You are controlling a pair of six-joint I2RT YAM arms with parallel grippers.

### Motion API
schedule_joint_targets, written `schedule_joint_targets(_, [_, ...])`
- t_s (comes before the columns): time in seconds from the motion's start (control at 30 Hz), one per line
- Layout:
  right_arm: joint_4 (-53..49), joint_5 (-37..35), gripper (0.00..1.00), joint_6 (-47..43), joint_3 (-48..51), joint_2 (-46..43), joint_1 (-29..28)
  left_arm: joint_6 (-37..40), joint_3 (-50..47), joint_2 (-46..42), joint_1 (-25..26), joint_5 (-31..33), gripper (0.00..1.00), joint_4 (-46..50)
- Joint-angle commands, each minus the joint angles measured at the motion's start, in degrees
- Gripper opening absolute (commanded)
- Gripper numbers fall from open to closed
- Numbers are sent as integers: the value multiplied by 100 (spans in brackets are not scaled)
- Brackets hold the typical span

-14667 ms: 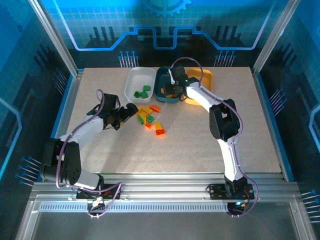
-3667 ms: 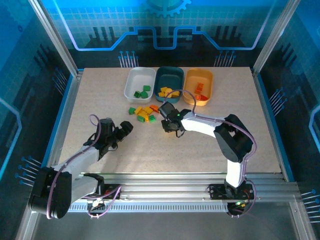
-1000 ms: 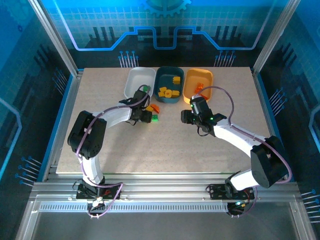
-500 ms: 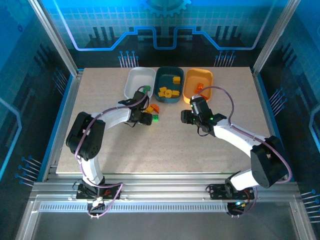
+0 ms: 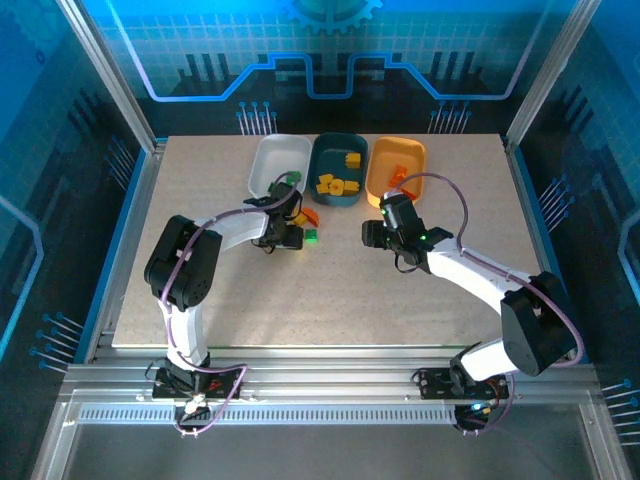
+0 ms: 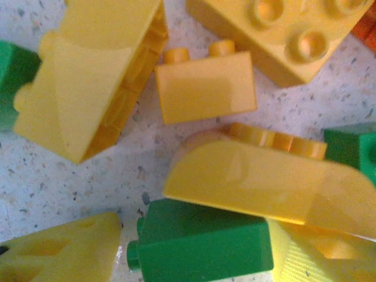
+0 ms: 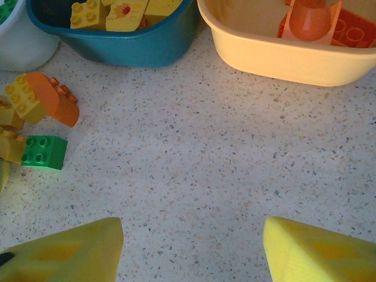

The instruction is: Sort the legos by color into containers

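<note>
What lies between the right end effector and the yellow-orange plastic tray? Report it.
Bare speckled tabletop, per the right wrist view, separates the right end effector from the yellow-orange plastic tray.

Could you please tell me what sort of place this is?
Likely a robotics lab test cell: two arms bolted to a framed table, blue circuit-print walls around it, and trays of toy bricks set out for sorting.

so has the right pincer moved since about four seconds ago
Yes: the right pincer swung right, away from the loose legos, and now sits just short of the yellow-orange tray.
</note>
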State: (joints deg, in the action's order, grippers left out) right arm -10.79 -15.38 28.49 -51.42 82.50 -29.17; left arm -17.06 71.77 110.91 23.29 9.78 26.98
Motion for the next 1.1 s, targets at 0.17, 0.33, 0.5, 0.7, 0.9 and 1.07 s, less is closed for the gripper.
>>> schedule_joint_targets(0.17, [94,52,66,-51,53,-28,35,-89,423,242,-144,28,61,129])
schedule_joint_targets(0.33, [93,35,66,-52,71,-94,34,-96,309,196,-140,4,55,167])
schedule_joint_targets(0.5, [94,40,65,-54,71,-94,27,-91,54,-10,-141,23,49,158])
schedule_joint_targets(0.7, [110,16,65,-53,71,-129,19,-79,-91,-438,-81,6,43,342])
schedule_joint_targets(0.9, [164,50,65,-37,71,-3,8,-143,51,-1356,-9,25,42,793])
schedule_joint_targets(1.07, [224,80,65,-10,71,141,-7,-17,1399,-907,-307,73,41,1207])
